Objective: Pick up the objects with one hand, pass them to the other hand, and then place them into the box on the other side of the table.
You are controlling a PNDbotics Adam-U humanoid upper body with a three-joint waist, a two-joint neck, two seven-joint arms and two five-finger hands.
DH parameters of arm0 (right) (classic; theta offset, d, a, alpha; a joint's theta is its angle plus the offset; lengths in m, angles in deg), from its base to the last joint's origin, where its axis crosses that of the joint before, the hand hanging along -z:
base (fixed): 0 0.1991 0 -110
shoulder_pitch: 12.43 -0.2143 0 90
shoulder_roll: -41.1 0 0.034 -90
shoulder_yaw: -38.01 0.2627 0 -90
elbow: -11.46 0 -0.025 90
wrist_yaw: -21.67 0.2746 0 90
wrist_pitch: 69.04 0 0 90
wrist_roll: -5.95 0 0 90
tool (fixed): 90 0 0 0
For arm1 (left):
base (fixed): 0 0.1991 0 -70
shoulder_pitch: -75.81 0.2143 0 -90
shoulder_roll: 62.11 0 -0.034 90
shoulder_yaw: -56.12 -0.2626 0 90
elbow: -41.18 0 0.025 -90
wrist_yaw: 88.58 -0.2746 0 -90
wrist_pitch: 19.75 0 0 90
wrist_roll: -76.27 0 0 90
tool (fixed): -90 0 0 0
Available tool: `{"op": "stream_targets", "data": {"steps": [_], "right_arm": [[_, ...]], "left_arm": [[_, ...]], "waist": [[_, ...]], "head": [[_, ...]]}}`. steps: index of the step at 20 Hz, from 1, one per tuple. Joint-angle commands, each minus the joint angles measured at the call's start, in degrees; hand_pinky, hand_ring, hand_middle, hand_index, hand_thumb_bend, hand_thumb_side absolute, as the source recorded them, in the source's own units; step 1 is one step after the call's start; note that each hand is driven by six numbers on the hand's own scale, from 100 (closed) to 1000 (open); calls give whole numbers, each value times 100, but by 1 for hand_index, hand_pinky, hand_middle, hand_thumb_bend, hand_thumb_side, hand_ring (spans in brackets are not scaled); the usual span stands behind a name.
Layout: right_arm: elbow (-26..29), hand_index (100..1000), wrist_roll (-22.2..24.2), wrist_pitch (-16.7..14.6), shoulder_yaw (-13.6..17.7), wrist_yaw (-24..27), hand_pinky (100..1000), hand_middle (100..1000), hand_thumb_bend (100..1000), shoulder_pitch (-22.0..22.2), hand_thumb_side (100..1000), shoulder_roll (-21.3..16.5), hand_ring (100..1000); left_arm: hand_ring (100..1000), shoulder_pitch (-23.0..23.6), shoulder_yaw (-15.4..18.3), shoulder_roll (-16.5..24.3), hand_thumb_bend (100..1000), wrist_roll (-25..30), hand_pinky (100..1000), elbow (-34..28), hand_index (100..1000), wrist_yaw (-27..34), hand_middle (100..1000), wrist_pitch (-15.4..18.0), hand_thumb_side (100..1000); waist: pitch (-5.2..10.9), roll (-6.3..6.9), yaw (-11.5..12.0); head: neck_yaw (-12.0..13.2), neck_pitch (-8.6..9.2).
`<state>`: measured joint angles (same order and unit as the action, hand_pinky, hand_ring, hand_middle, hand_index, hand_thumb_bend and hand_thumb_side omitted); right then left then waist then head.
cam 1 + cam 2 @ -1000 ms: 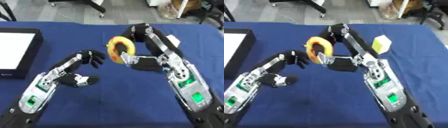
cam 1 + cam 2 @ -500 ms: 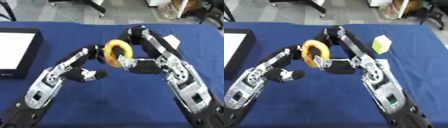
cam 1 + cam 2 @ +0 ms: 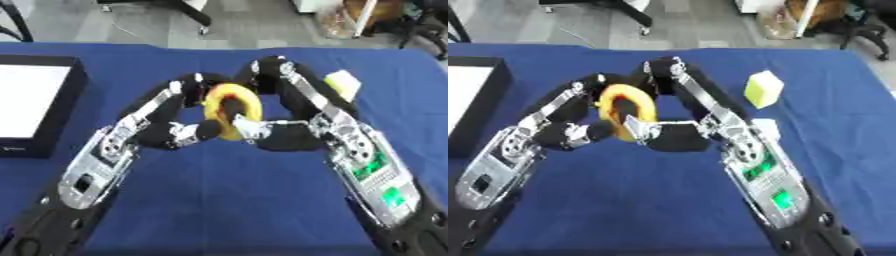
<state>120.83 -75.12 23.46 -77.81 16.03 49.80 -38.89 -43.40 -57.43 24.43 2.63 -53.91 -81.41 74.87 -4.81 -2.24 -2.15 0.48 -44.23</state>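
My right hand [image 3: 249, 131] grips a yellow ring [image 3: 232, 104] mid-table; my left hand [image 3: 188, 134] curls round its other side. It looks light and stiff, best held by the rim.

Table: blue cloth cover [image 3: 219, 200], fills most of the view.
Floor: grey [image 3: 131, 22], beyond the table's far edge.
Chair base: black legs [image 3: 179, 7], on floor past the table's far edge.
Clutter: brownish items [image 3: 798, 15], floor beyond table's far right corner.
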Motion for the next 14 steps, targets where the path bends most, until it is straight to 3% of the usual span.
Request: {"op": "stream_targets", "data": {"steps": [1, 14], "right_arm": [[48, 307, -102, -24, 7, 130, 446, 267, 100, -86, 100, -55, 414], [46, 321, -281, -68, -14, 180, 433, 278, 100, -87, 100, -53, 416]], "left_arm": [[715, -125, -9, -22, 652, 9, 661, -170, 846, 98, 733, -46, 584], [617, -161, -68, -14, 601, 341, 594, -319, 767, 244, 622, -120, 548]], "waist": [[81, 7, 1], [82, 13, -11]], "head": [[-2, 11], [2, 11]]}}
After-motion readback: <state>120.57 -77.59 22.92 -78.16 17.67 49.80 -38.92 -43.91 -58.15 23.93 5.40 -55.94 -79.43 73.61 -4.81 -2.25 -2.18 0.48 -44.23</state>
